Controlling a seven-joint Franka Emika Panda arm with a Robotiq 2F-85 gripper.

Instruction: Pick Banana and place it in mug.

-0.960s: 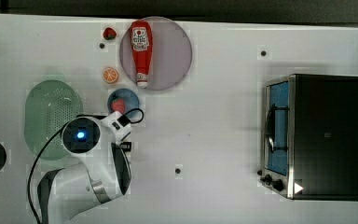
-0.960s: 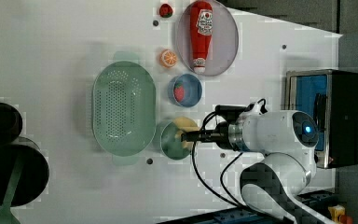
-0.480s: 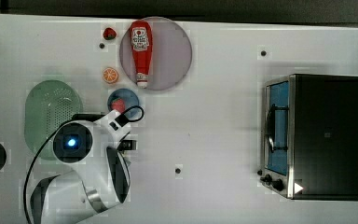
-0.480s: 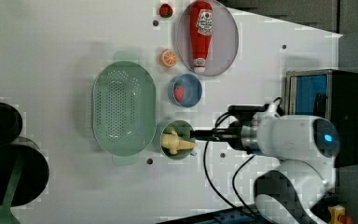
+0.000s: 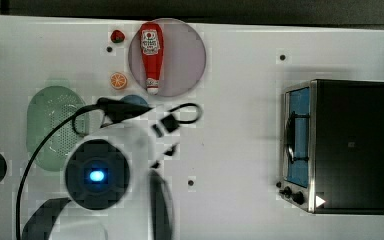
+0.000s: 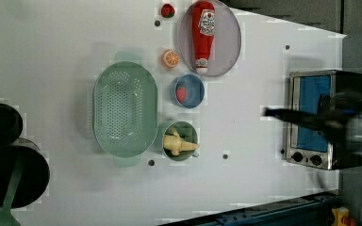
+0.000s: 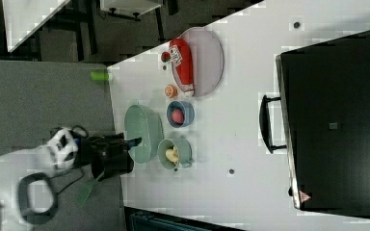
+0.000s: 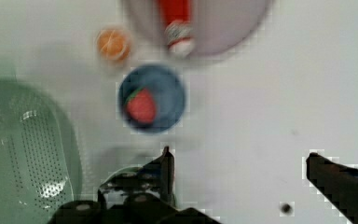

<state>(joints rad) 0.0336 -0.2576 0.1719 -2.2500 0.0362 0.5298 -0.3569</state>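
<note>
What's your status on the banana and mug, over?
End effector open, empty. Banana in mug, one end over the rim. Colander beside mug, not obstructing.

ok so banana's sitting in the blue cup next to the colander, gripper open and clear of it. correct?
Not quite. The banana lies in the mint-green mug, not the blue cup, which holds a strawberry. The left view shows this plainly. The rest holds: the mug stands beside the colander, and in the wrist view the gripper is open with nothing between its fingers.
</note>
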